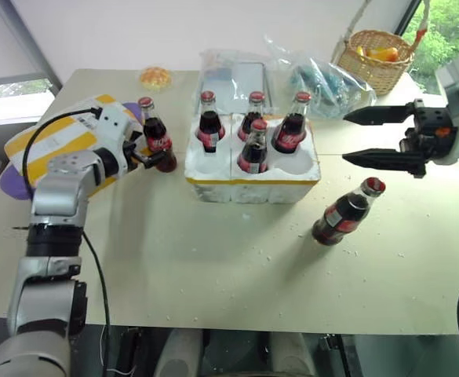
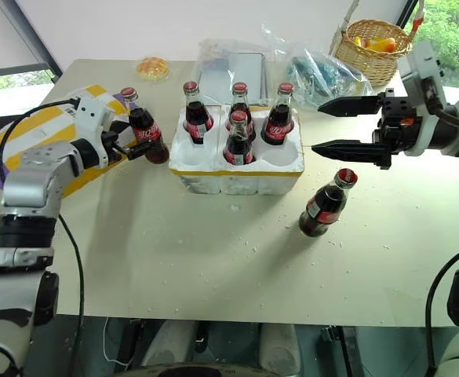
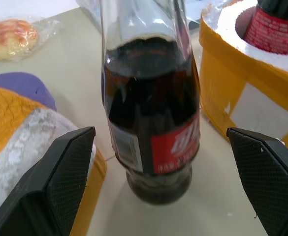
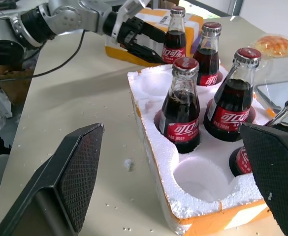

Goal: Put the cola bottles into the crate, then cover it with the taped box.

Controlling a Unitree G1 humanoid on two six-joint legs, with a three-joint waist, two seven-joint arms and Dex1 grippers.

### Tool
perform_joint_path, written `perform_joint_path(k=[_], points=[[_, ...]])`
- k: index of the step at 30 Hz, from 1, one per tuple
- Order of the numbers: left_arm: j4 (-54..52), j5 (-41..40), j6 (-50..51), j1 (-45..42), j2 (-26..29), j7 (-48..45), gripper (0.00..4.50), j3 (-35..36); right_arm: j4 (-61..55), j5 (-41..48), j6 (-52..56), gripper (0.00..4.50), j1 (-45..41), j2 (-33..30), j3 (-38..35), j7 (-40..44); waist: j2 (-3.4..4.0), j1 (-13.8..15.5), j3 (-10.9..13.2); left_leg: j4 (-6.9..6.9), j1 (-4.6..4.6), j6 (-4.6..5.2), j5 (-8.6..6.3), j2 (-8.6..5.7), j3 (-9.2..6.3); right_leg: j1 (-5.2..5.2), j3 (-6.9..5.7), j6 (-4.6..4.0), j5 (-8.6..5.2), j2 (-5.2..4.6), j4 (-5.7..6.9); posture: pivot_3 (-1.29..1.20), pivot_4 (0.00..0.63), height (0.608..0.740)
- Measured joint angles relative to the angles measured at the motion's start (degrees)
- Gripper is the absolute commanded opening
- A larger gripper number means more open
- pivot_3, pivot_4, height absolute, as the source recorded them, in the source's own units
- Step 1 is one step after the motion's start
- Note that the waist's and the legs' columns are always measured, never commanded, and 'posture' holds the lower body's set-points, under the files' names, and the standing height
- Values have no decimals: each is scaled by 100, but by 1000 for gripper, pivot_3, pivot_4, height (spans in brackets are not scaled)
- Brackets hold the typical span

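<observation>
Left end effector [image 1: 147, 155] spread, straddling upright cola bottle [image 1: 157, 135] at crate's [image 1: 253, 182] 9 o'clock, ready to pinch. Four bottles seated. Right end effector [image 1: 370, 135] spread, idle above tipped bottle [image 1: 347, 210]. Taped box [image 1: 52, 141] waits far left on bench [image 1: 213, 259].

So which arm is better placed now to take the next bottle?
Probably the left: the left gripper is open with the standing bottle between its fingers. The right gripper hangs open above the other bottle.

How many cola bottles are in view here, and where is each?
6. Four stand in the crate. One stands left of it between the open left claw's fingers. One leans on the table right of it.
</observation>
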Motion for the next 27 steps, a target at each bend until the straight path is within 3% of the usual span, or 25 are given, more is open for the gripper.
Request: perform_joint_path(k=[9,12,14,22,27], points=[[1470,197,-584,-694,-277,-55,4465,-169,-51,14,-28,4500,236,35,-151,-55,-1,-9,0,0,0,0,0,-1,0,-2,0,2,1,-1,3,0,150,737],[1774,194,-592,-877,-358,-110,3561,-161,-144,63,-15,4500,262,39,-171,-118,-1,-3,0,2,-1,0,0,-2,0,-1,0,5,3,-2,1,0,150,737],[1920,194,-606,-967,-368,-191,2638,-156,-200,120,18,4500,301,39,-223,-159,-1,-4,0,2,-2,0,0,-2,0,-1,0,5,3,-2,1,0,150,737],[1877,197,-389,-1011,-206,-519,2682,-179,-390,222,130,4500,412,39,-277,-331,-2,-18,1,0,-9,0,0,-2,0,-8,0,5,3,-1,1,0,150,737],[1432,77,361,-1190,184,-1079,2682,-228,-397,233,175,4500,431,39,-302,-402,-15,-16,9,1,-34,0,1,-2,-1,-34,0,5,4,0,6,0,150,737]])
